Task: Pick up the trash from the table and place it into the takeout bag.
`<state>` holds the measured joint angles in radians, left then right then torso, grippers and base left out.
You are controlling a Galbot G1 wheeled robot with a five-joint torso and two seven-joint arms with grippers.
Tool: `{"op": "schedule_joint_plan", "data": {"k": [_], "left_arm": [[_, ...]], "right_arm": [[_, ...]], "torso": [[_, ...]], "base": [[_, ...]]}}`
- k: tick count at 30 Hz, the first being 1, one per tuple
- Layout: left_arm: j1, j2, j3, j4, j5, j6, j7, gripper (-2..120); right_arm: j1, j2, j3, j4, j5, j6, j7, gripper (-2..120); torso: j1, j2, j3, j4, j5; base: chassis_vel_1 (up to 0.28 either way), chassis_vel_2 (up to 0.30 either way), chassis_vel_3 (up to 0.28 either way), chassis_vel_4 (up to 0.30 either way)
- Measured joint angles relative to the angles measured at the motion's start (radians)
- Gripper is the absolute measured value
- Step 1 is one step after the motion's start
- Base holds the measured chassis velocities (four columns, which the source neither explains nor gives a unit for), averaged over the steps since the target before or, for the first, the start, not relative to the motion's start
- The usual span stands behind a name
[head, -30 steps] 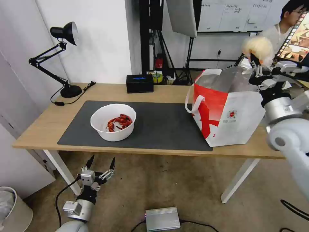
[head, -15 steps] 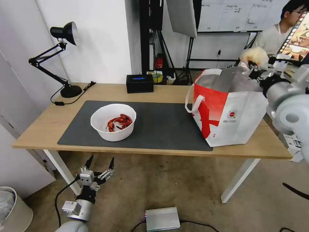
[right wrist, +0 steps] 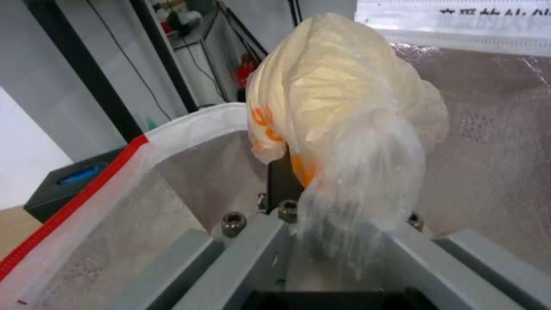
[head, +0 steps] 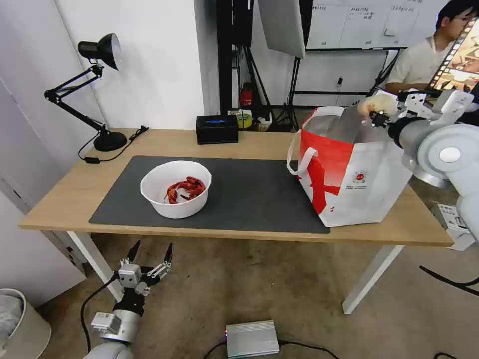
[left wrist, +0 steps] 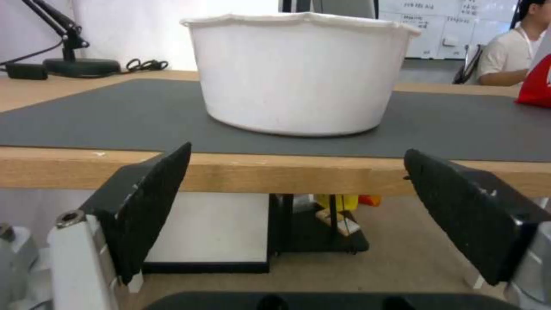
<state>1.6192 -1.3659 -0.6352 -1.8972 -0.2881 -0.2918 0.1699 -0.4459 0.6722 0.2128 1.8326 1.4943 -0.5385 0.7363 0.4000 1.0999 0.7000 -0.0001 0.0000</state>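
Note:
My right gripper (head: 381,115) is shut on the clear bag with a pale round lump (head: 377,103), holding it over the open top of the takeout bag (head: 359,174). In the right wrist view that clear bag (right wrist: 344,103) hangs above the silver foil lining (right wrist: 493,129) and hides the fingers. The white bowl with red crayfish shells (head: 175,190) sits on the dark mat (head: 249,194) of the table (head: 65,189). My left gripper (head: 149,255) is open below the table's front edge, and in its wrist view the bowl (left wrist: 298,73) stands straight ahead.
A black desk lamp (head: 100,89) stands at the table's back left and a black tissue box (head: 216,128) at the back middle. A silver box (head: 252,339) lies on the floor, with a bin (head: 15,319) at lower left. A person sits behind the takeout bag.
My right gripper has come down and to the left with the clear bag, from above the takeout bag's far corner to just over its open mouth. The left gripper has hardly moved.

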Motion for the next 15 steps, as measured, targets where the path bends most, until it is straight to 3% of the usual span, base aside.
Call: {"op": "schedule_joint_plan", "data": {"k": [6,9,15], "left_arm": [[-0.001,-0.001,0.002,0.001,0.0,0.0,0.0,100],[-0.001,-0.002,0.004,0.001,0.0,0.0,0.0,100],[0.001,-0.003,0.006,0.004,0.001,-0.002,0.0,100]], "right_arm": [[-0.01,0.002,0.002,0.003,-0.001,-0.001,0.0,2],[-0.024,0.006,0.009,0.007,-0.004,-0.003,-0.001,18],[-0.037,0.008,0.02,0.009,-0.009,-0.002,-0.001,37]], "torso": [[0.0,0.0,0.0,0.0001,-0.0001],[0.0,0.0,0.0,0.0001,0.0],[0.0,0.0,0.0,0.0,0.0]], "base": [[0.0,0.0,0.0,0.0],[0.0,0.0,0.0,0.0],[0.0,0.0,0.0,0.0]]}}
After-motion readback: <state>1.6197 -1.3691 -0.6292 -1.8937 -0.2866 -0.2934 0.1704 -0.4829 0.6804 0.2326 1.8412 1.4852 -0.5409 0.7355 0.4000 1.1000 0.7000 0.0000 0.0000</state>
